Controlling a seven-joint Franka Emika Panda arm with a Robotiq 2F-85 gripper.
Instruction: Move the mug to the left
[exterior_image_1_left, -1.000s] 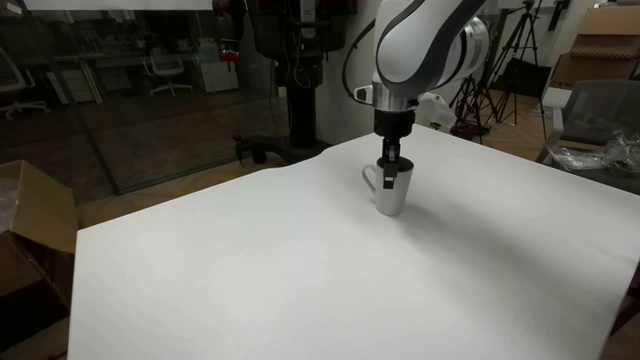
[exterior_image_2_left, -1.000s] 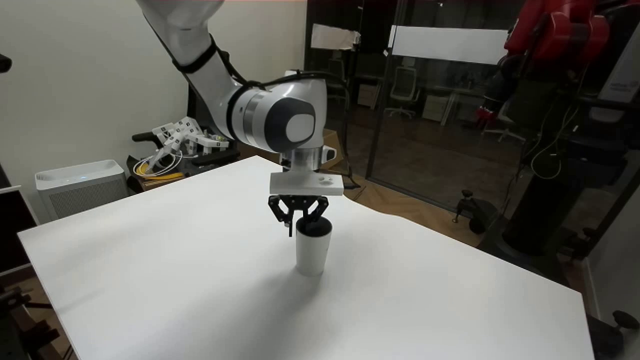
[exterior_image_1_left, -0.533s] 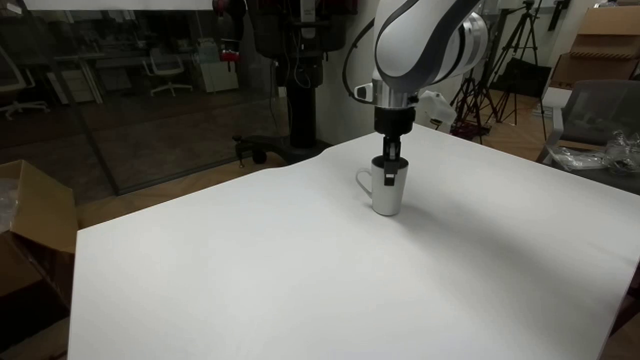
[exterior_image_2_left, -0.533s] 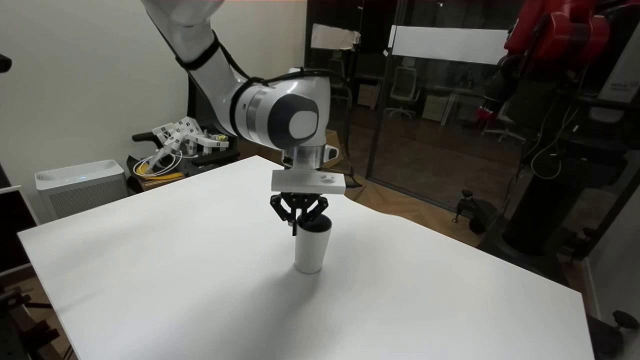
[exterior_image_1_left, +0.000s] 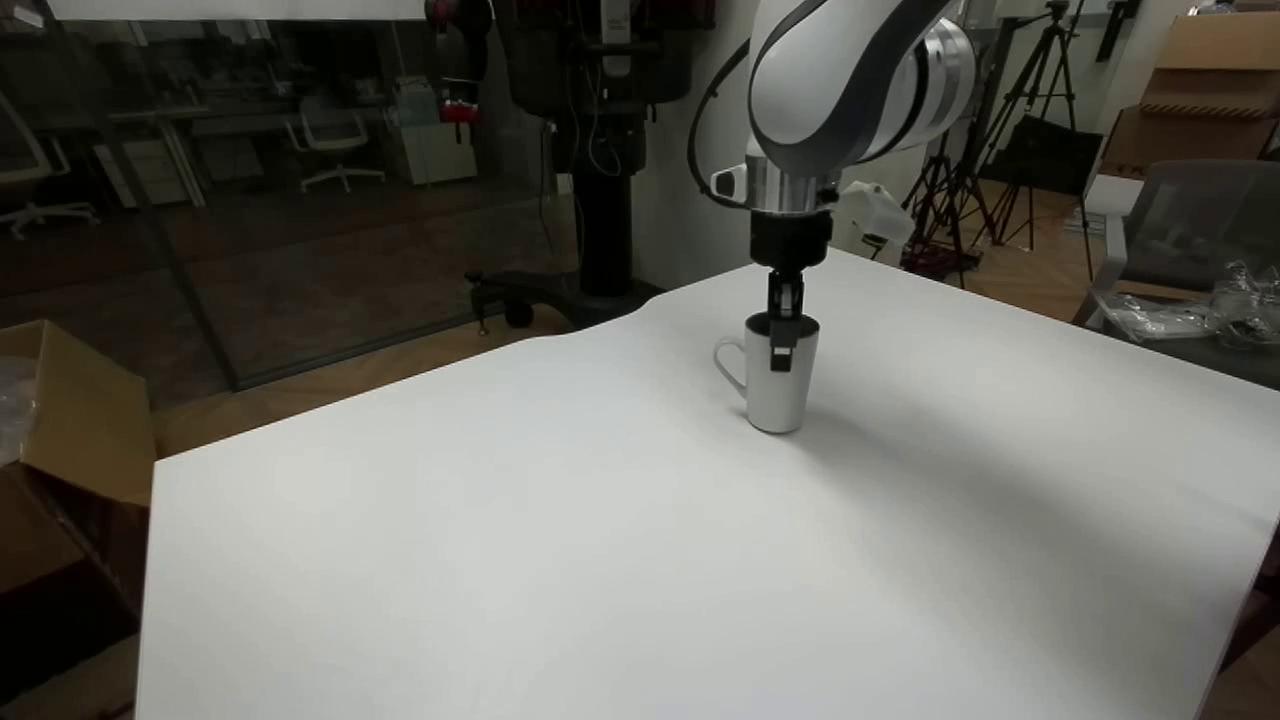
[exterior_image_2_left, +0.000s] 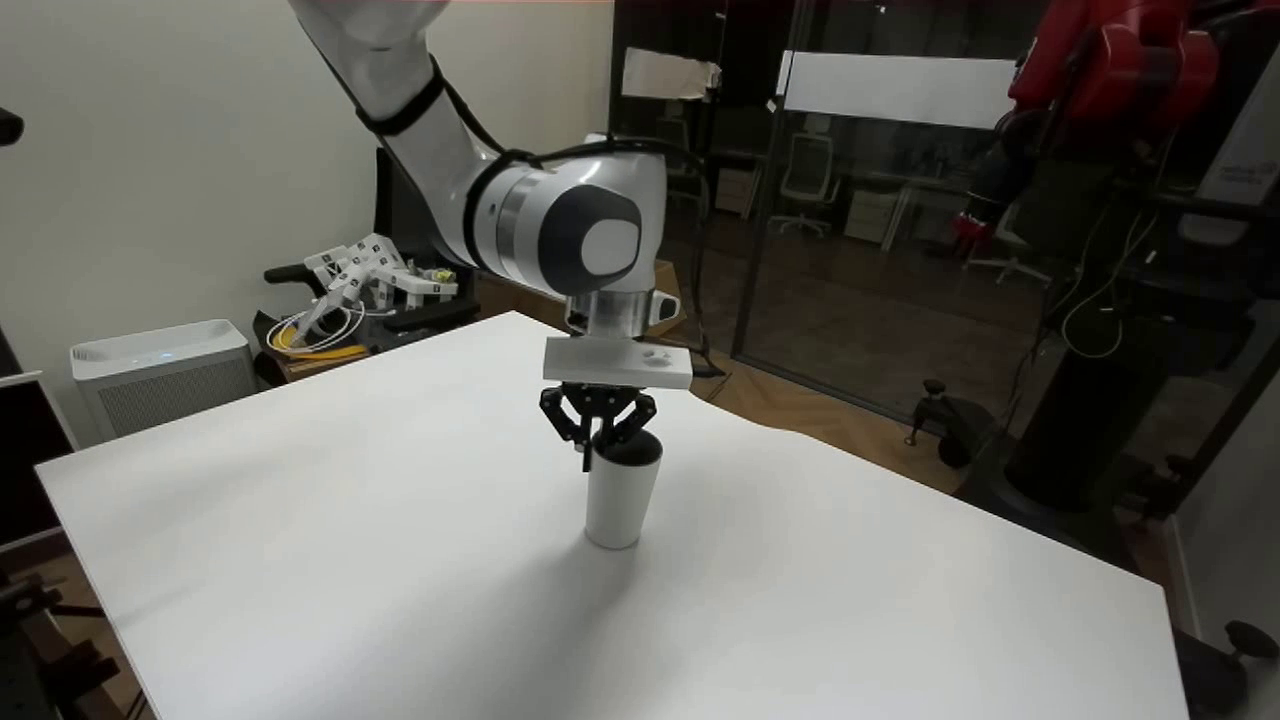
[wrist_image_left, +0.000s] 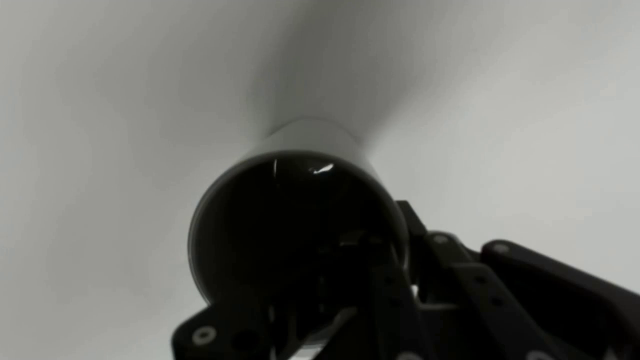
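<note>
Gripping one white mug (exterior_image_2_left: 620, 505) by its wall, one gripper (exterior_image_2_left: 597, 452) stands narrow, one finger inside, one outside. Noted: one mug handle (exterior_image_1_left: 727, 376), one table (exterior_image_2_left: 900, 590).

The end effector (exterior_image_2_left: 597, 455) is black, with hinged links (exterior_image_2_left: 554, 414) and slim fingers (exterior_image_2_left: 586, 460); in the wrist view, pale round screws (wrist_image_left: 204, 335) dot it. Just above it, from where I stand, sit a white block (exterior_image_2_left: 600, 360) and a shiny silver collar (exterior_image_2_left: 612, 315). Farther up, the arm (exterior_image_2_left: 505, 215) is glossy white, wearing a dark grey cap (exterior_image_2_left: 568, 240) with a pale oval middle, two black bands (exterior_image_2_left: 403, 116) and a black cable (exterior_image_2_left: 632, 146) arching over it.
</note>
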